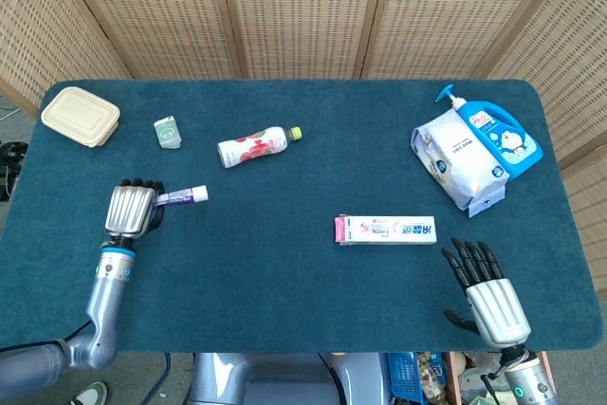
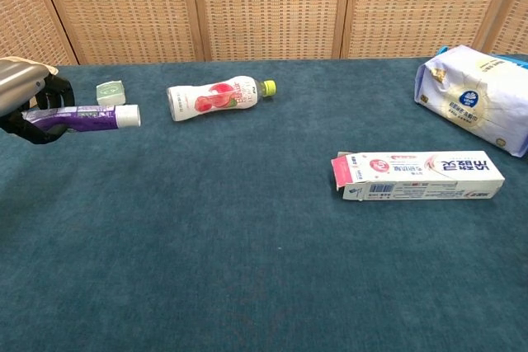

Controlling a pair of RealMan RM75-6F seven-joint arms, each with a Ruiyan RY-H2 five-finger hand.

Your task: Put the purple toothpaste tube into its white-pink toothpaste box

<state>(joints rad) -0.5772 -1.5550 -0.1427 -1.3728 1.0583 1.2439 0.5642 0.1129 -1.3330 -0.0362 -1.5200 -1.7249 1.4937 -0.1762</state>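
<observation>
My left hand [image 1: 130, 210] [image 2: 29, 103] grips the purple toothpaste tube [image 1: 181, 196] [image 2: 91, 117] by its tail and holds it off the table, white cap pointing right. The white-pink toothpaste box [image 1: 385, 230] [image 2: 418, 176] lies flat at the centre right, its open pink flap facing left toward the tube. My right hand [image 1: 486, 288] hovers at the table's near right edge, fingers spread and empty; the chest view does not show it.
A pink-labelled drink bottle [image 1: 253, 146] [image 2: 217, 96] lies behind the tube. A small green packet [image 1: 167, 131] [image 2: 110, 93] and a beige lunch box [image 1: 81, 115] sit far left. A white bag [image 1: 455, 157] [image 2: 473, 96] and blue pump bottle [image 1: 493, 135] lie far right.
</observation>
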